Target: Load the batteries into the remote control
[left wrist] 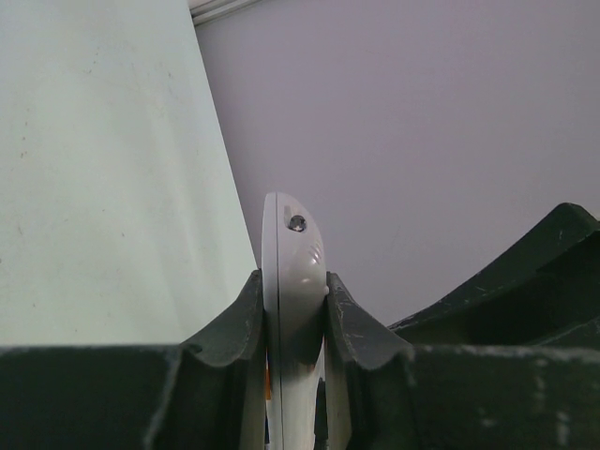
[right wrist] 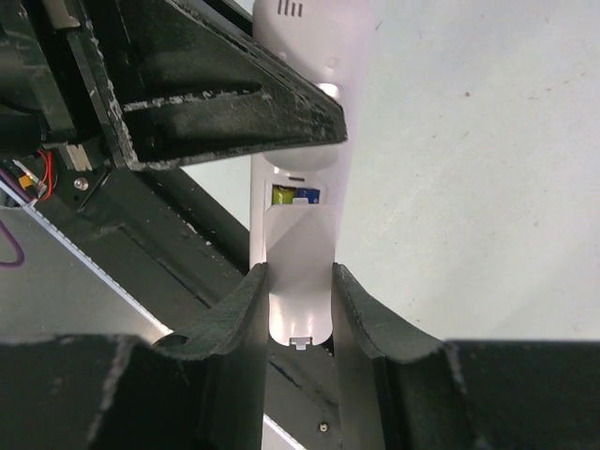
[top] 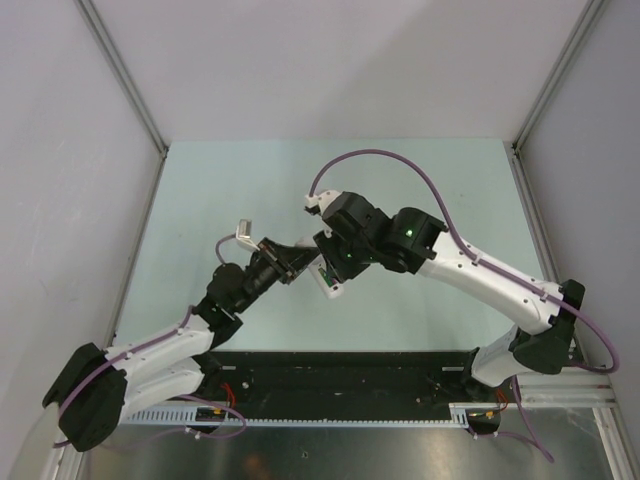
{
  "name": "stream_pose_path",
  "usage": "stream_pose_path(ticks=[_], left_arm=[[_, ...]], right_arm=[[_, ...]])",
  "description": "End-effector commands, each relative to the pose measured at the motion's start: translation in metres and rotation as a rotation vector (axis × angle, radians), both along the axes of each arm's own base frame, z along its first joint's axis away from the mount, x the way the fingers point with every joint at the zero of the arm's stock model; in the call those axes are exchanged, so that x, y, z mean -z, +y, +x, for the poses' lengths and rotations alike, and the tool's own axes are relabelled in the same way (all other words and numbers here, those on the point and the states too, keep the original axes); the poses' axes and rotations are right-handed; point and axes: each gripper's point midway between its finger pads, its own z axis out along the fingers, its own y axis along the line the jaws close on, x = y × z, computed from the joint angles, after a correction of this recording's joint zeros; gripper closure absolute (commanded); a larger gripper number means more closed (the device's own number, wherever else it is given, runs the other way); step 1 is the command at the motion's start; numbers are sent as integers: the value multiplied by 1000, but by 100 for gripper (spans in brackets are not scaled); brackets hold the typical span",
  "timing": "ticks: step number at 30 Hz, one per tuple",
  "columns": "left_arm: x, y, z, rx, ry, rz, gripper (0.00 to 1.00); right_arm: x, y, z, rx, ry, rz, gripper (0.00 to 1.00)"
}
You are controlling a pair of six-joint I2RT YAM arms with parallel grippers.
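Pale green table; left gripper clamps the slim, glossy white remote control and right gripper its battery cover, green and blue batteries peeking past the cover.

You have a pale green table top filling the centre of the top view. Grey walls enclose it at upper, L and R sides, w/ alu. posts at the upper corners. A black base plate runs along the bottom edge. A white slotted cable duct lies just below it.
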Motion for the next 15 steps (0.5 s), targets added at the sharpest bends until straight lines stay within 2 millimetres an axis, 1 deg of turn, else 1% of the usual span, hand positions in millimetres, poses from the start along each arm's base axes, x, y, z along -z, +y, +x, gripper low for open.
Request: stream_pose_path(ticks=[1,5,9,15], left_arm=[[-24,-1,-6,-1,-96,-41,100],[-22,-1,-6,-8,-99,-39,100],[-27,1,-6,-18,-122,-41,100],[-29,1,-7,-31,-163,-18,100]], right_arm=[[-5,8,-7,-47,20,-2,100],[4,8,-8,-48,46,-32,100],[11,6,-8,-45,64,-56,100],[14,8,-8,-47,74,-68,100]])
